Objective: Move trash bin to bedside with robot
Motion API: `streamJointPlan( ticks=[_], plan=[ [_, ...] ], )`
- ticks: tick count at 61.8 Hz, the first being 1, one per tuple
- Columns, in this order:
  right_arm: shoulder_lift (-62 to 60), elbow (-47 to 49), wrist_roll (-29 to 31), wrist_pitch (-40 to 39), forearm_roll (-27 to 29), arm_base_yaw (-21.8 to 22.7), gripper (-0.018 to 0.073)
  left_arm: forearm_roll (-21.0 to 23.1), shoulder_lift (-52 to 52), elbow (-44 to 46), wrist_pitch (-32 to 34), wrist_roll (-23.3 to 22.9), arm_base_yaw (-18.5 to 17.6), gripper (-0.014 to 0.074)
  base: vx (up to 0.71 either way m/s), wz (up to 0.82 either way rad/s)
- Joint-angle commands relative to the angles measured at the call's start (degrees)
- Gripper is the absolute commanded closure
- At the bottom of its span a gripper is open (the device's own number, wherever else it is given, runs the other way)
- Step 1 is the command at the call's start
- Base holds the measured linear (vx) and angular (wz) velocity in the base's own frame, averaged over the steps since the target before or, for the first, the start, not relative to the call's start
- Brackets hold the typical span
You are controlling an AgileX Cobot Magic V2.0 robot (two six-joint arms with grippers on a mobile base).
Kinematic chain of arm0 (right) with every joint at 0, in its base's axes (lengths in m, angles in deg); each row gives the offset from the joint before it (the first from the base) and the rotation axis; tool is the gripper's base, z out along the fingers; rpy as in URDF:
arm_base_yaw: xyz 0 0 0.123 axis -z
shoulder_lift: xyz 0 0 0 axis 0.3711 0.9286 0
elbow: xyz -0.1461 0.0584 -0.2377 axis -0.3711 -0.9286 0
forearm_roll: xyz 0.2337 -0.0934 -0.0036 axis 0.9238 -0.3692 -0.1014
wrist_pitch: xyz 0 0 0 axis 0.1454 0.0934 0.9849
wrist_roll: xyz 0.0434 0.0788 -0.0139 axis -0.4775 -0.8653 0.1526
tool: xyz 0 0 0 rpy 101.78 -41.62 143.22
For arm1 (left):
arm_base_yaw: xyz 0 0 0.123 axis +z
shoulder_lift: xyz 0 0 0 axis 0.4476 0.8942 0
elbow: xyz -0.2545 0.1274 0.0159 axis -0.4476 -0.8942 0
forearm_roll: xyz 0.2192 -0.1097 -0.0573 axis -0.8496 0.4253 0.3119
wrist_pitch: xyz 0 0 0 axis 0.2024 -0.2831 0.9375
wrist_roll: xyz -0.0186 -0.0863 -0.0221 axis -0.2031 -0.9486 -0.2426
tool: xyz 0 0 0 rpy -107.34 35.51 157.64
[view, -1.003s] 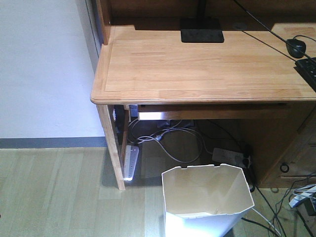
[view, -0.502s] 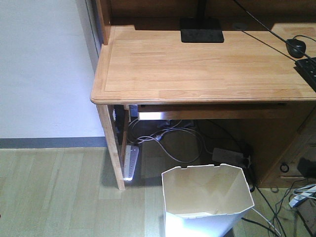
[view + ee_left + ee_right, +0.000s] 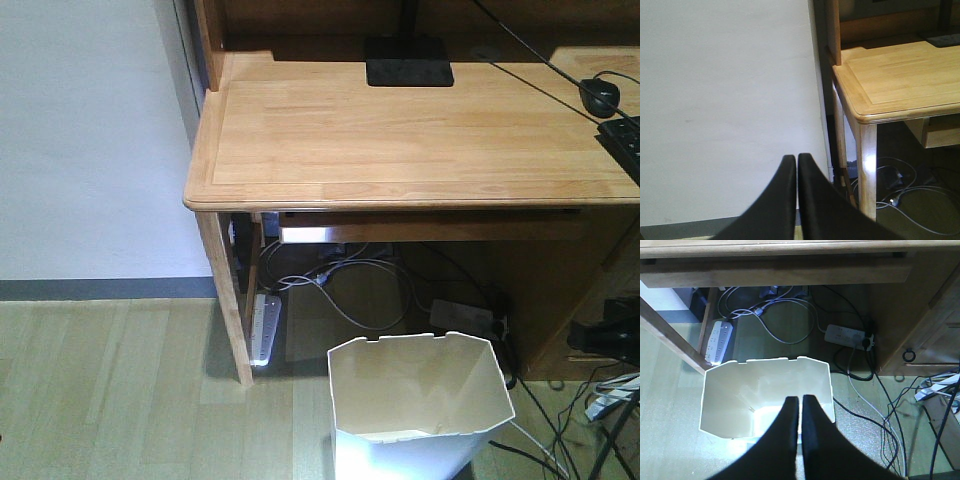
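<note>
Right wrist view: the right gripper [image 3: 800,399] is held closed and empty above the trash bin [image 3: 735,400], presumably for a rim grasp. The left gripper [image 3: 797,156] is held closed, empty, aside.

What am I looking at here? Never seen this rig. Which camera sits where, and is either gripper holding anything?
It is a mobile robot with two arms, each ending in a two-finger gripper with a camera at the wrist. The front view looks at a wooden desk with the white trash bin on the floor before it; on the desk lie a black stand base, a mouse and a keyboard edge. The left wrist view shows the left gripper, fingers together, facing a white wall beside the desk corner. The right wrist view looks down past the right gripper, also closed, into the bin's open top, with a power strip and cables behind. Neither holds anything.
</note>
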Motion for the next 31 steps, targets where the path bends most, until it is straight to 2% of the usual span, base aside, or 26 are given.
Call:
streamJointPlan(
  ticks=[1, 9, 16, 31],
  plan=[
    [0.6, 2.0, 0.4, -3.3, -0.4, -0.1, 0.0555, 0.2, -0.5, -1.6, 4.2, -0.5, -0.3, 0.0602, 0.0, 0.0],
    [0.8, 2.0, 0.4, -3.1, -1.3, -0.1, 0.0508, 0.2, -0.5, -1.6, 4.2, -0.5, -0.3, 0.0602, 0.0, 0.0],
    [0.8, 2.0, 0.4, -3.1, -1.3, -0.1, 0.0421, 0.2, -0.5, -1.6, 4.2, -0.5, -0.3, 0.0602, 0.0, 0.0],
    [0.8, 2.0, 0.4, -3.2, -1.3, -0.1, 0.0126, 0.2, -0.5, -1.6, 4.2, -0.5, -0.3, 0.0602, 0.0, 0.0]
  ],
)
